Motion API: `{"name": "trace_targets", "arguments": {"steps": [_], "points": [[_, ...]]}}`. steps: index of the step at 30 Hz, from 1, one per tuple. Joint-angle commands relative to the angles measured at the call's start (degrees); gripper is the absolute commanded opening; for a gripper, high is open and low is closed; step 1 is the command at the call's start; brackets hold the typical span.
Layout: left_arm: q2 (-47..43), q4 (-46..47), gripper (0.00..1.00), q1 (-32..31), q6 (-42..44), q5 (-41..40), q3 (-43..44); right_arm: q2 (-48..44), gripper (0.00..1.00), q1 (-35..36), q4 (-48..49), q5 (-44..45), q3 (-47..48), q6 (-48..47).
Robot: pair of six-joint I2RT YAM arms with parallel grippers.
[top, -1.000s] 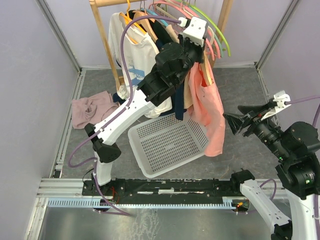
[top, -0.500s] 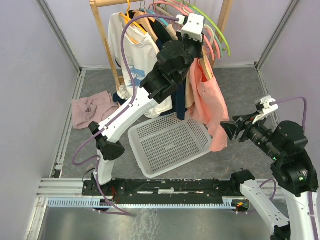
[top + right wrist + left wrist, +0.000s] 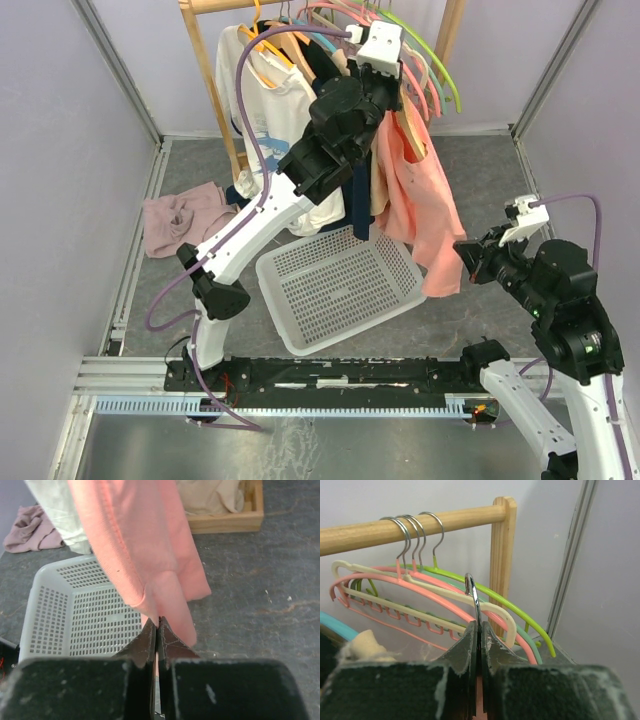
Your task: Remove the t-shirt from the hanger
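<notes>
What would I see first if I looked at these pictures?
The big pink t-shirt dangling in the middle, near a white basket on the floor. The left claw pinches a hanger's metal hook up by the wooden rail, while the right claw is shut on the shirt's bottom edge.

The left gripper point(image 3: 479, 630) pinches a metal hanger hook point(image 3: 473, 592) below the wooden rail point(image 3: 410, 527) carrying coloured hangers point(image 3: 420, 582).
</notes>
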Motion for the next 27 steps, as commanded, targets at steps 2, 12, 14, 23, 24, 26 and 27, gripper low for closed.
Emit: {"name": "trace_targets", "arguments": {"steps": [2, 12, 14, 23, 24, 26, 27], "points": [[-0.63, 5.94, 0.03, 1.32, 4.20, -3.90, 4.79, -0.30, 0.01, 0.04, -2.53, 11.04, -2.45, 7.19], [-1.08, 6.94, 0.03, 3.09, 3.51, -3.91, 5.12, 3.57, 0.01, 0.03, -4.27, 17.77, -9.18, 14.43], [-1.16, 6.84, 0.03, 3.26, 3.66, -3.63, 5.14, 3.95, 0.01, 0.07, -4.07, 19.39, -9.79, 14.67], [-2.58, 5.10, 0.03, 4.54, 3.47, -3.09, 4.92, 5.01, 0.01, 0.02, -2.61, 24.55, -11.71, 14.29], [-2.64, 5.18, 0.03, 4.81, 3.35, -3.08, 4.96, 5.13, 0.01, -0.02, -2.28, 24.55, -12.13, 14.36], [-2.79, 5.30, 0.03, 5.33, 2.92, -2.92, 5.03, 5.22, 0.01, 0.03, -1.62, 24.54, -13.12, 14.50], [-2.85, 5.21, 0.03, 5.54, 2.62, -2.80, 5.13, 5.37, 0.01, -0.02, -1.43, 24.55, -13.47, 14.57]]}}
